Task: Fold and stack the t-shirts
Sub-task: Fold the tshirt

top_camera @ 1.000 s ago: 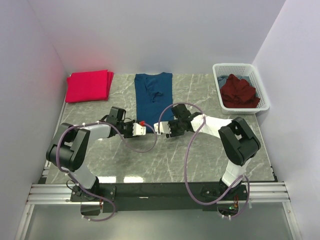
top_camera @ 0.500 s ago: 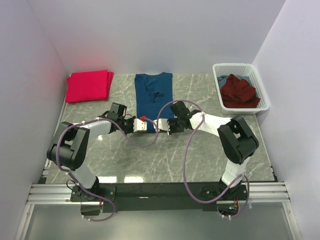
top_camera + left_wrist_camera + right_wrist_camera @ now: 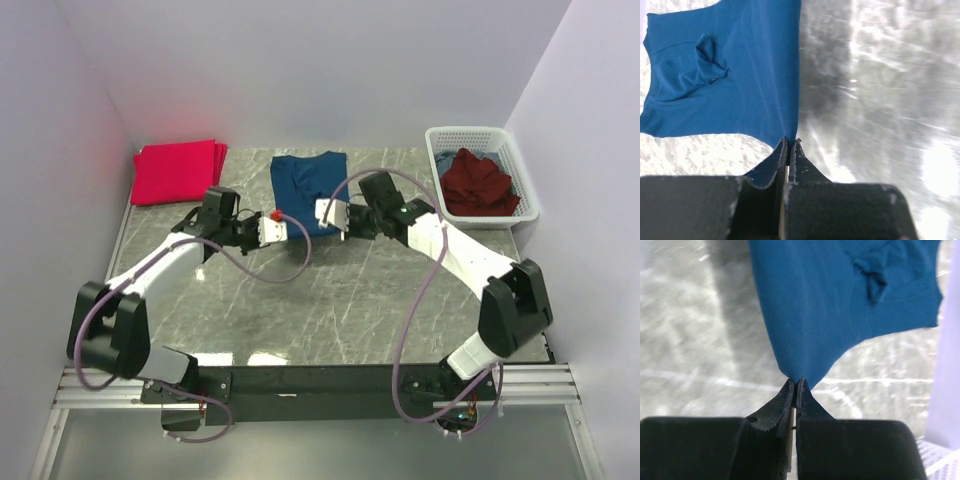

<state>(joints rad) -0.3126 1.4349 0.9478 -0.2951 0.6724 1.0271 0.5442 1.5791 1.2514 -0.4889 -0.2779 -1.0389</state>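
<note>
From above, the blue cloth t-shirt [image 3: 310, 180] lies on the marble desk [image 3: 330, 300] left of the white lattice basket [image 3: 482, 135]. Its long axis runs parallel to the basket's long side, collar toward the basket's far end. Left wrist: the left gripper [image 3: 789, 143] is clamped shut on the hem. Right wrist: the right gripper [image 3: 795, 382] likewise. Such thin pinches may slip, skewing the fold.

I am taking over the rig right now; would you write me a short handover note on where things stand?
Left gripper: shut on the near left corner of the blue t-shirt.
Right gripper: shut on its near right corner.
Done: pinkish-red t-shirts lie folded and stacked at the far left; the blue one is already narrowed into a strip.
Left: fold its near end over and stack it, then do the maroon t-shirt, crumpled in the white basket.
</note>
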